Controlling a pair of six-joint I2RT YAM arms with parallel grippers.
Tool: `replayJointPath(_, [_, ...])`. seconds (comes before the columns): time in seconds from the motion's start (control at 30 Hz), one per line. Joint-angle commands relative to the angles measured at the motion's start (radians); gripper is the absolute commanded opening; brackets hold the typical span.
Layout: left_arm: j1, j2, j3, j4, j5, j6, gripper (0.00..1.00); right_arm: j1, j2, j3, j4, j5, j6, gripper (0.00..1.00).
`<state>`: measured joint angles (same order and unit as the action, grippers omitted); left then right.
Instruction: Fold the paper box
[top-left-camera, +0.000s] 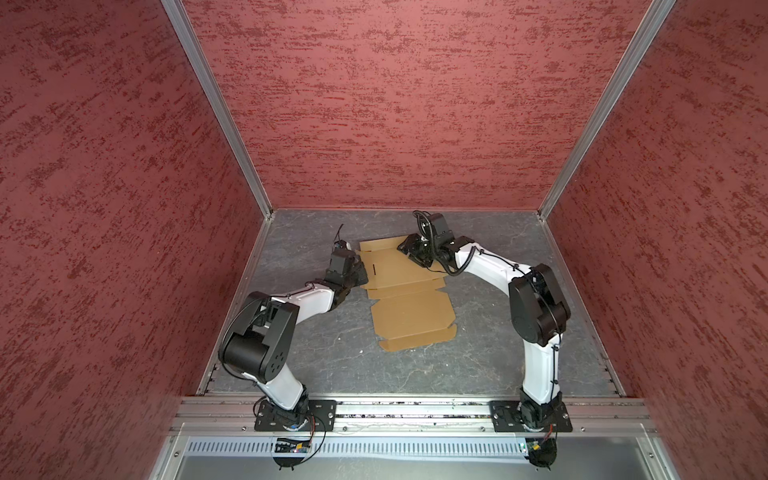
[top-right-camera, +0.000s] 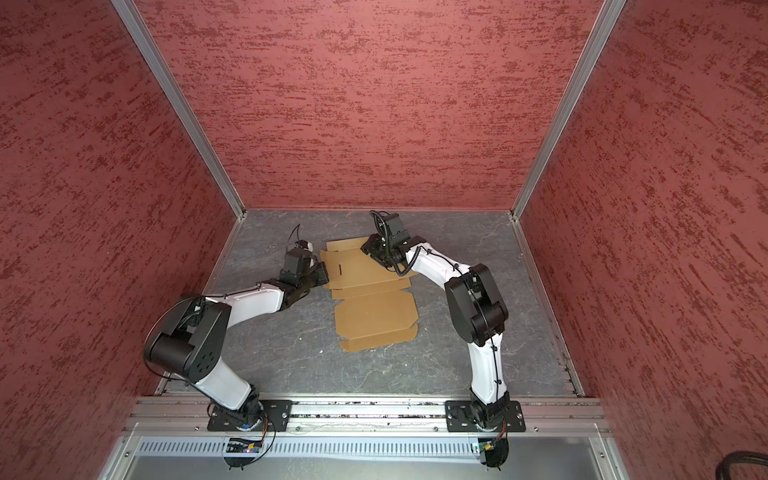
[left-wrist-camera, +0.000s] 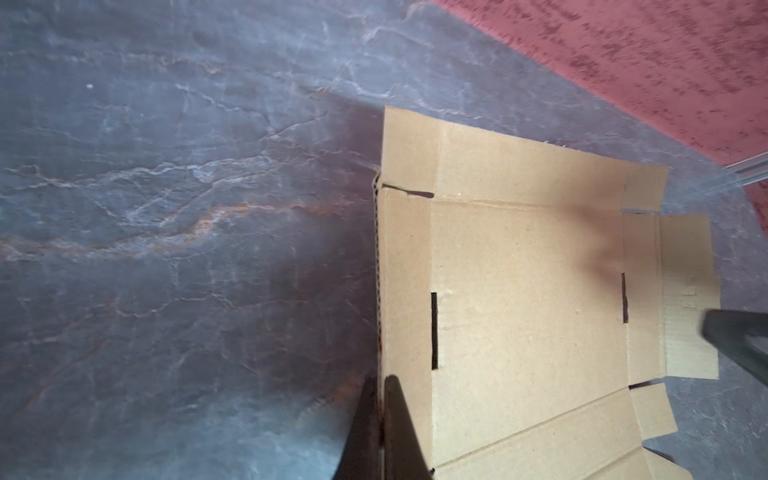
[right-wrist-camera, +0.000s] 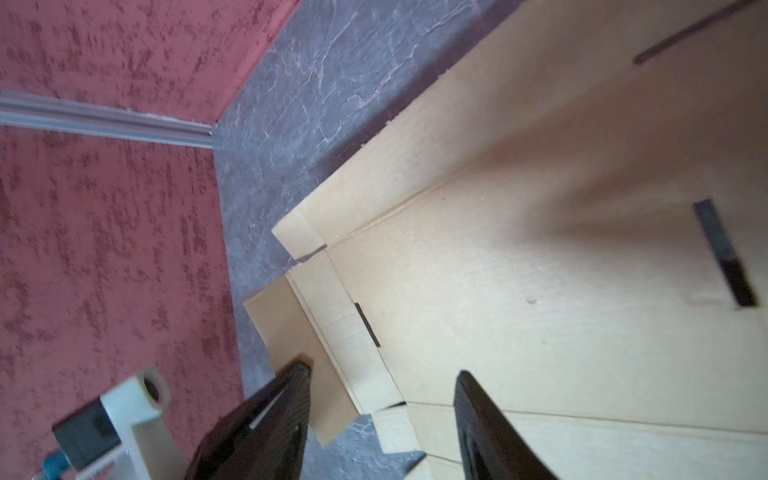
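Observation:
The paper box (top-left-camera: 411, 316) (top-right-camera: 374, 316) is a brown die-cut cardboard sheet lying mostly flat on the grey table. Its slotted panel (left-wrist-camera: 528, 311) (right-wrist-camera: 540, 270) sits at the far end, between my two grippers. My left gripper (top-left-camera: 362, 274) (top-right-camera: 325, 275) (left-wrist-camera: 380, 399) is shut on the edge of the left side flap, which stands raised and shows its corrugated edge. My right gripper (top-left-camera: 405, 249) (top-right-camera: 368, 249) (right-wrist-camera: 382, 376) hovers over the far right corner with its jaws apart. The slotted panel lies beneath the jaws, and nothing is pinched between them.
Red textured walls (top-left-camera: 395, 104) close in the left, back and right sides, with aluminium posts (top-left-camera: 266, 214) at the back corners. The grey slate table (top-left-camera: 332, 345) surrounds the sheet. A metal rail (top-left-camera: 415, 409) carrying both arm bases runs along the front.

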<state>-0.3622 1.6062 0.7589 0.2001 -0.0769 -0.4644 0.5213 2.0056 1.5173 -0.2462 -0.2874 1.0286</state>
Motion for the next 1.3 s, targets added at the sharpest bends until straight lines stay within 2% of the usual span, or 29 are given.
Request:
replayJointPath(0.0, [-0.021, -0.052, -0.058, 0.129, -0.096, 0.007, 0.00, 0.006, -0.060, -0.044, 0.079, 0.014, 0.198, 0.59])
replayJointPath(0.2, [-0.061, -0.126, -0.168, 0.240, -0.166, 0.010, 0.00, 0.006, -0.091, -0.069, 0.085, 0.058, 0.314, 0.62])
replayJointPath(0.3, [-0.071, -0.154, -0.207, 0.269, -0.164, -0.005, 0.00, 0.005, -0.093, -0.067, 0.113, 0.067, 0.361, 0.62])
replayJointPath(0.57, [-0.147, -0.185, -0.263, 0.360, -0.231, 0.030, 0.00, 0.005, -0.040, 0.014, 0.103, 0.052, 0.438, 0.62])
replayJointPath(0.77, [-0.205, -0.180, -0.286, 0.423, -0.317, 0.061, 0.00, 0.005, -0.029, 0.068, 0.046, 0.076, 0.446, 0.63])
replayJointPath(1.0, [-0.258, -0.156, -0.308, 0.510, -0.385, 0.118, 0.00, 0.005, 0.011, 0.175, -0.112, 0.078, 0.420, 0.64])
replayJointPath(1.27, [-0.286, -0.134, -0.328, 0.599, -0.447, 0.163, 0.00, 0.004, 0.038, 0.240, -0.201, 0.092, 0.433, 0.64])
